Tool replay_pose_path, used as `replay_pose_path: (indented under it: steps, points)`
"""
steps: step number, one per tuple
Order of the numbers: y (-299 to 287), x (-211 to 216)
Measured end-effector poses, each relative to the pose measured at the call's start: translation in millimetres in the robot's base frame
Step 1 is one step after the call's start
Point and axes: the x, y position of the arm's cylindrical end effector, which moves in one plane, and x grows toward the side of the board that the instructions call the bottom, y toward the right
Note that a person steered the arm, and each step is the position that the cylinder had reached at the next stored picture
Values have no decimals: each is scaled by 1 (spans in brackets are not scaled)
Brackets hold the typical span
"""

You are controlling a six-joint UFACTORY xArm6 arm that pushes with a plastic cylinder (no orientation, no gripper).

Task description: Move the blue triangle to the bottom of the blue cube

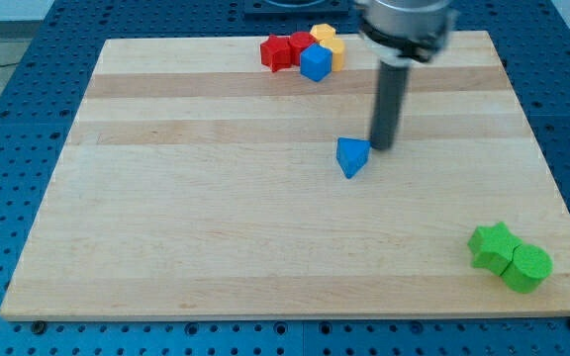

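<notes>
Green star block (490,244) and green cylinder (526,267), touching, near the board's bottom-right corner; blue triangle (352,156) mid-board, my tip (380,147) just at its right; blue cube (316,63) at the top edge among red blocks (285,49) and yellow blocks (328,40). No fingers to open or close; no legible writing. Risk, as judged: pushing from this side sends the triangle leftward, or spins it, missing the spot below the cube.

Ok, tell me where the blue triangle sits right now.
The blue triangle lies near the board's middle, just left of my tip in the view, well below the blue cube in the cluster at the view's top.
</notes>
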Motion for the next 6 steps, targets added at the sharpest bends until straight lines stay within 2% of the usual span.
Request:
replay_pose_path:
  steps: [1, 2, 5, 6]
  points:
    - [-6, 67]
    - [-46, 61]
    - [-42, -9]
    - [-72, -15]
